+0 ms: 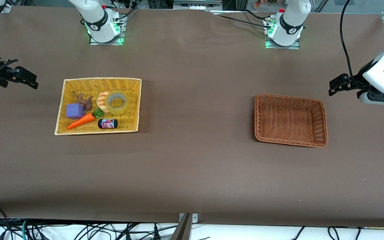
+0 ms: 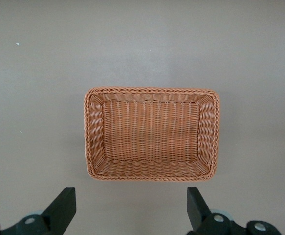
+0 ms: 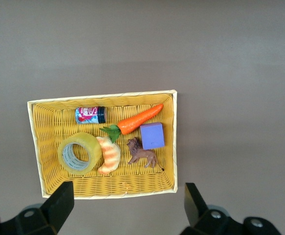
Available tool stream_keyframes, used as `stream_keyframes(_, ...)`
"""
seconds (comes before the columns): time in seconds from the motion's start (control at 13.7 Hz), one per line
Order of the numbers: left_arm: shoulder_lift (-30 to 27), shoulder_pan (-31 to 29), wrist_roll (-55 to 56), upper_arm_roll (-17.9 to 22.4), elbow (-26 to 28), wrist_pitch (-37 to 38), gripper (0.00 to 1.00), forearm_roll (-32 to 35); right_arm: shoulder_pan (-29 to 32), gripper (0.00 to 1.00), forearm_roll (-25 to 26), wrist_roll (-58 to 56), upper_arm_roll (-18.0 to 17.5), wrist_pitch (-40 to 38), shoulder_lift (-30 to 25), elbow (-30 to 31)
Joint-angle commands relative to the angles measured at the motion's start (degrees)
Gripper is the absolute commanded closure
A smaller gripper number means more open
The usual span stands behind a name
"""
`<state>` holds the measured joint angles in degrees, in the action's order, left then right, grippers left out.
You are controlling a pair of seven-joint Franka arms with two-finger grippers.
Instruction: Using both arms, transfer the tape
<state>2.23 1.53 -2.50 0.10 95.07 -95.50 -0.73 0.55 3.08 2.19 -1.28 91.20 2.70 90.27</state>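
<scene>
The tape (image 1: 117, 102), a translucent yellowish roll, lies in the yellow wicker tray (image 1: 102, 80) beside a croissant, toward the right arm's end of the table. It also shows in the right wrist view (image 3: 79, 152). My right gripper (image 1: 25, 78) is up over the table beside the tray, open and empty; in its wrist view (image 3: 127, 198) the jaws stand wide apart. My left gripper (image 1: 337, 86) is up over the table beside the brown wicker basket (image 1: 324, 123), open and empty (image 2: 131, 200). The brown basket (image 2: 152, 90) holds nothing.
The yellow tray also holds a striped croissant (image 1: 102, 101), a purple cube (image 1: 75, 110), a toy carrot (image 1: 80, 121), a small dark bottle (image 1: 108, 123) and a brown toy lion (image 1: 85, 101). Brown tabletop lies between the tray and the basket.
</scene>
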Motion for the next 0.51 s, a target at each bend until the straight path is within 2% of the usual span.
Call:
stream_keyframes(0.0, 1.3, -0.4, -1.4, 0.0, -2.4, 1.7, 0.00, -0.9, 0.4, 0.00, 0.3, -0.1, -0.3, -0.1, 0.5, -1.1)
stream_keyframes(0.44, 1.3, -0.4, -1.5, 0.1, -2.6, 1.9, 0.00, -0.9, 0.4, 0.00, 0.2, 0.2, -0.3, -0.1, 0.5, -1.1)
